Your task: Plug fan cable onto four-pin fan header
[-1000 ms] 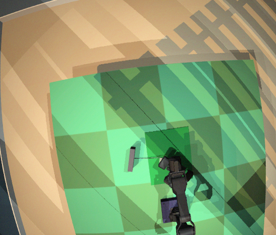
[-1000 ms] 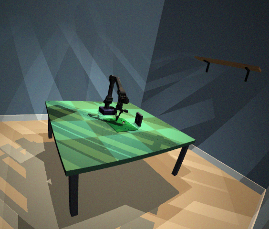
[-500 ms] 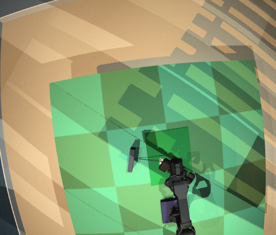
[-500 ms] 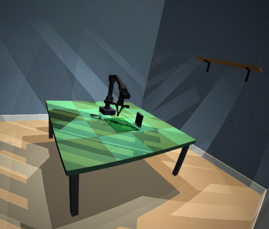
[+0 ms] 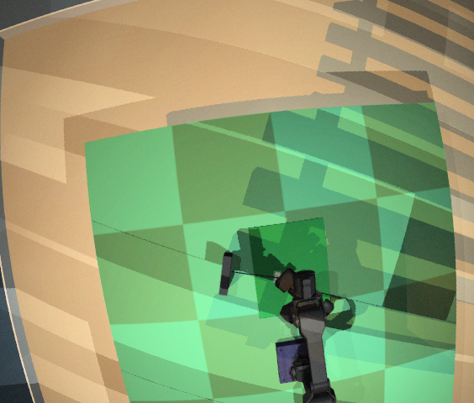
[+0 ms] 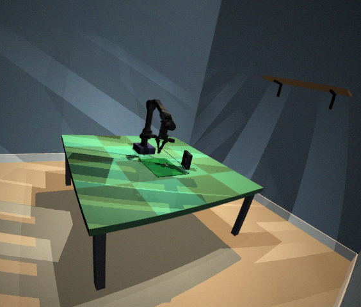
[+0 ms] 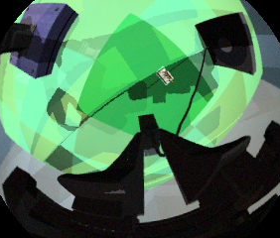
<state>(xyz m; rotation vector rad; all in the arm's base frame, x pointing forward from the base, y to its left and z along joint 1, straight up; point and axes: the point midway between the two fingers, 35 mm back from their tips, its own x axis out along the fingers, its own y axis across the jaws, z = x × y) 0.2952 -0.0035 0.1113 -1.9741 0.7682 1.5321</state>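
The green board [image 5: 311, 229] [image 6: 160, 172] [image 7: 125, 42] lies flat on the table. The small white fan header [image 5: 277, 274] [image 6: 166, 164] [image 7: 165, 75] stands on it, uncovered. The black fan [image 5: 226, 274] [image 6: 186, 160] [image 7: 233, 45] stands upright beside the board. Its thin dark cable [image 5: 252, 274] [image 6: 173, 158] [image 7: 195, 94] runs up to the gripper. My gripper [image 5: 281, 281] [image 6: 159, 151] [image 7: 149, 134] is shut on the dark plug [image 7: 147, 120], which juts past the fingertips in the wrist view. The plug hangs above the board, apart from the header. Its pins are too small to make out.
The purple base [image 5: 286, 362] [image 6: 139, 148] [image 7: 43, 32] of the arm stands on the table behind the board. The green table [image 5: 137, 186] [image 6: 107, 211] has strong light and shadow patches. A wooden shelf [image 6: 306, 84] is on the wall, away from the table.
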